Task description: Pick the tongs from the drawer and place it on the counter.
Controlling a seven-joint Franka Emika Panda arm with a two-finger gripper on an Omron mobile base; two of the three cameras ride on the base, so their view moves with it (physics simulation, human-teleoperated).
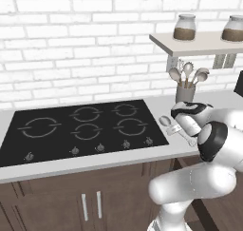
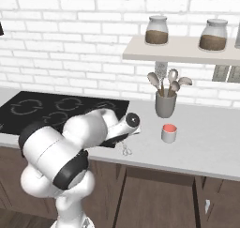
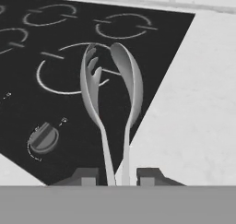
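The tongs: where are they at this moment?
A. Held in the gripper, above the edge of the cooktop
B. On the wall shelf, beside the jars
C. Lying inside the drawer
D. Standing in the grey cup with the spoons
A: in the hand view the tongs rise from between the closed fingertips of the gripper, with the cooktop and the counter beneath them.
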